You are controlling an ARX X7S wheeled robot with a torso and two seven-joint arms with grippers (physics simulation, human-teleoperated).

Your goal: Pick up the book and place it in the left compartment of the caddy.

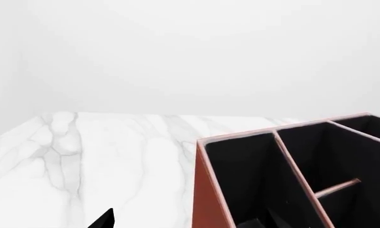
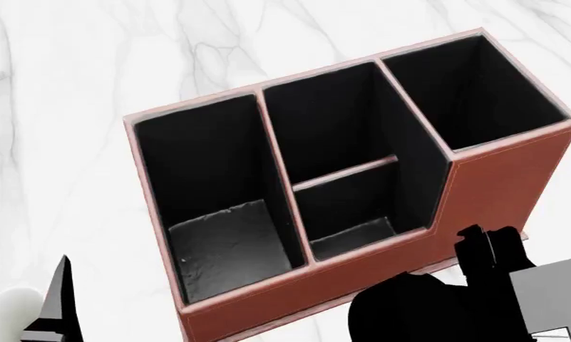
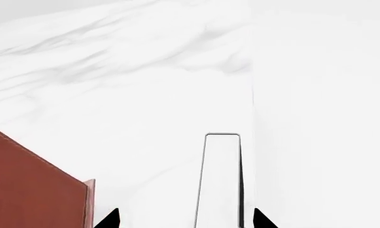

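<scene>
The reddish-brown caddy (image 2: 361, 285) fills the middle of the head view. Its left compartment (image 2: 209, 192) is long, black-lined and holds nothing. The caddy's corner also shows in the left wrist view (image 1: 206, 199) and the right wrist view (image 3: 32, 185). The book (image 3: 220, 180) shows edge-on in the right wrist view as white page edges between thin dark covers. It lies between the spread fingertips of my open right gripper (image 3: 184, 222), nearer one finger and untouched by the other. My left gripper (image 1: 190, 223) is open and empty beside the caddy's left wall.
The caddy stands on a white marble table (image 2: 66, 107). The right arm (image 2: 485, 253) is low beside the caddy's stepped front, with a grey flat part (image 2: 552, 299) by it. A white rounded object (image 2: 5, 313) sits at the head view's lower left beside the left fingertip (image 2: 62, 299).
</scene>
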